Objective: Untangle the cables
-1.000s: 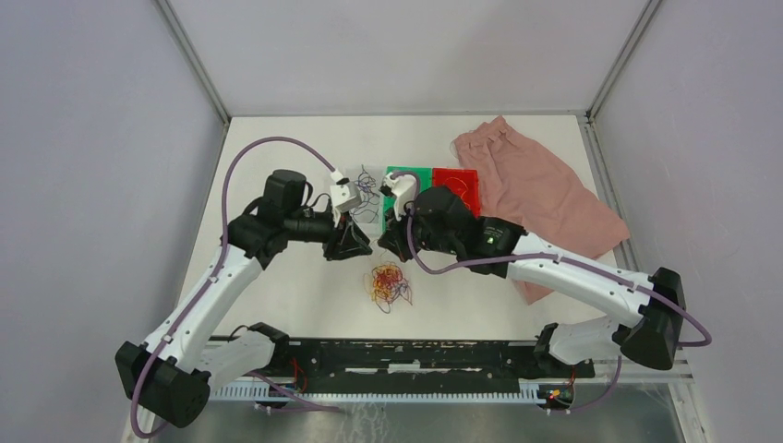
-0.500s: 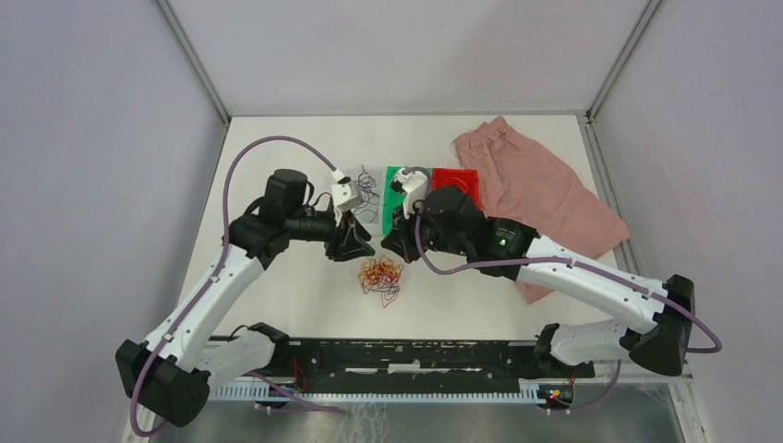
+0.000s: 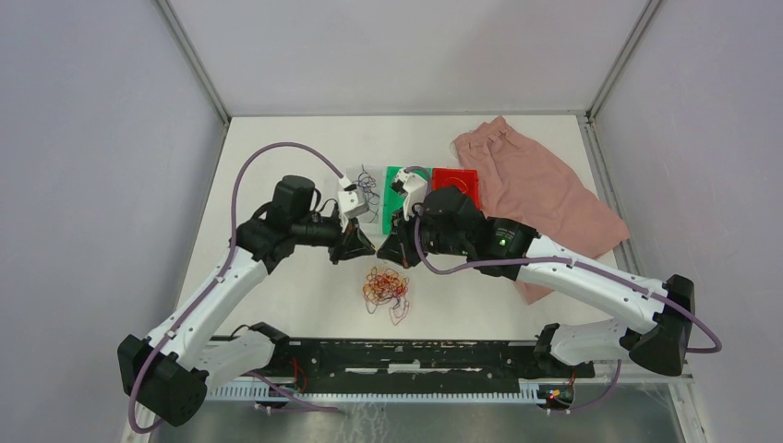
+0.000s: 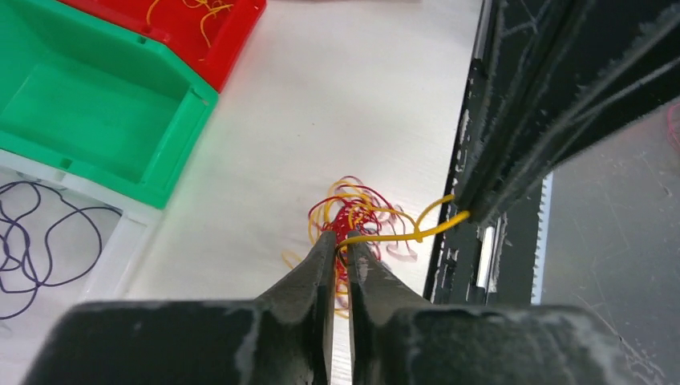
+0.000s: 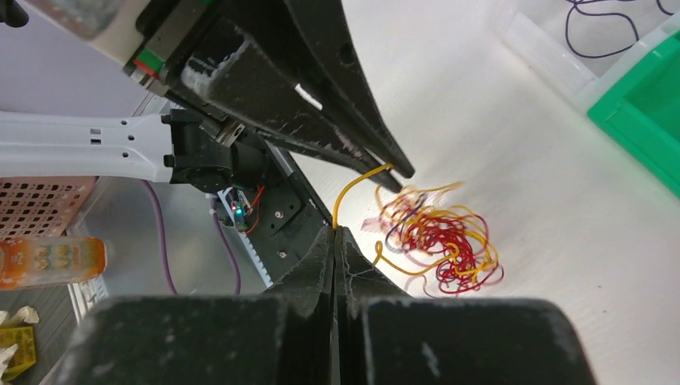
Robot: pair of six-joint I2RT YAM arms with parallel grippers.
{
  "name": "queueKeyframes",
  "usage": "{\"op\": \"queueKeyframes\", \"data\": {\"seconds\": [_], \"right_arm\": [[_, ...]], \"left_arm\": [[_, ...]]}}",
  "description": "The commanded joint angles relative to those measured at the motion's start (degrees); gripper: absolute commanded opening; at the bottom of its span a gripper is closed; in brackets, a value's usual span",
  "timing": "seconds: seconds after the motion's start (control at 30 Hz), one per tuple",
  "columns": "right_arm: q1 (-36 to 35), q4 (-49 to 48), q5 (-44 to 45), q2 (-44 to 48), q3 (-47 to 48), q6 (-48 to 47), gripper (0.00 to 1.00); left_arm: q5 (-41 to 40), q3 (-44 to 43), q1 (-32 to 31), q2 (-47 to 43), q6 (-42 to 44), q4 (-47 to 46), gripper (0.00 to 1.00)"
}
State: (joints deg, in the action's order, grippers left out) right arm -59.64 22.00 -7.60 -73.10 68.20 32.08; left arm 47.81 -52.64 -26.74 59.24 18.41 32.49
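Observation:
The cables (image 3: 385, 288) lie as a red, yellow and purple tangle on the white table, just in front of both grippers. One yellow cable (image 4: 401, 235) runs in a slack curve between the two grippers. My left gripper (image 4: 337, 238) has its jaws drawn in to a thin slit with that yellow cable pinched at the tips. My right gripper (image 5: 335, 230) is shut on the same strand, which rises from its tips toward the left fingers (image 5: 377, 152). From above, the left gripper (image 3: 365, 251) and right gripper (image 3: 392, 257) almost touch. A separate purple cable (image 4: 32, 233) lies in a clear tray.
A green bin (image 3: 406, 177) and a red bin (image 3: 459, 185) sit behind the grippers, and the red bin (image 4: 228, 28) holds yellow strands. Left of them is a clear tray (image 3: 367, 205). A pink cloth (image 3: 536, 189) covers the back right. A black rail (image 3: 415, 355) lines the near edge.
The left jaws have closed down onto the yellow cable. The left arm has shifted slightly right toward the right gripper. The tangle has slid a little toward the near edge.

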Motion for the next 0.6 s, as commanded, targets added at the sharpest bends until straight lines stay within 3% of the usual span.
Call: {"op": "queueKeyframes", "data": {"seconds": [0.0,0.13,0.37,0.43,0.57], "right_arm": [[-0.4,-0.5,-3.0,1.1,2.3,1.8,0.01],[-0.4,-2.4,-2.7,3.0,-0.3,1.5,0.09],[-0.4,-11.6,2.1,6.7,-8.0,0.7,0.36],[-0.4,-14.2,4.5,8.6,-10.8,-1.1,0.48],[0.3,-18.2,11.9,13.0,-16.8,-2.3,0.58]], "left_arm": [[-5.1,-0.2,-0.1,-0.8,-2.9,-7.1,0.13],[-1.9,-0.8,-0.1,-1.4,-2.5,-6.8,0.03],[1.9,-2.9,-0.6,-2.7,-1.2,-6.3,0.03],[2.3,-3.9,-0.6,-3.1,-0.5,-5.8,0.03],[3.3,-6.7,-0.7,-4.3,3.1,-4.4,0.03]]}}
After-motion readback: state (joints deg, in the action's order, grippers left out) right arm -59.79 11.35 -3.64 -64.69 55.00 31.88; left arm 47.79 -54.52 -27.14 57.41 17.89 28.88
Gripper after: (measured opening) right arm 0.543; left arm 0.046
